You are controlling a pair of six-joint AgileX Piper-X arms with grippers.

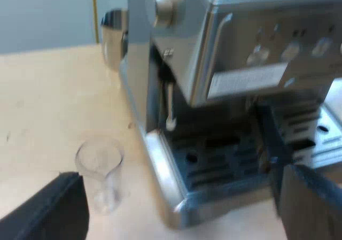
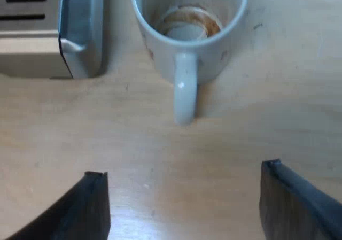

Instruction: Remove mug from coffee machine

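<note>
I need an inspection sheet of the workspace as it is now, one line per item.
surface: light wooden table, a few small marks.
job's things: mug upright on the table beside the base of the espresso machine, handle towards the right gripper, brown ring inside.
clutter: measuring glass on the table beside the machine; metal jug by its far corner.
grippers: left gripper open, facing the machine's front; right gripper open, apart from the mug.
cables: nothing seen.
surroundings: pale wall beyond the table.
</note>
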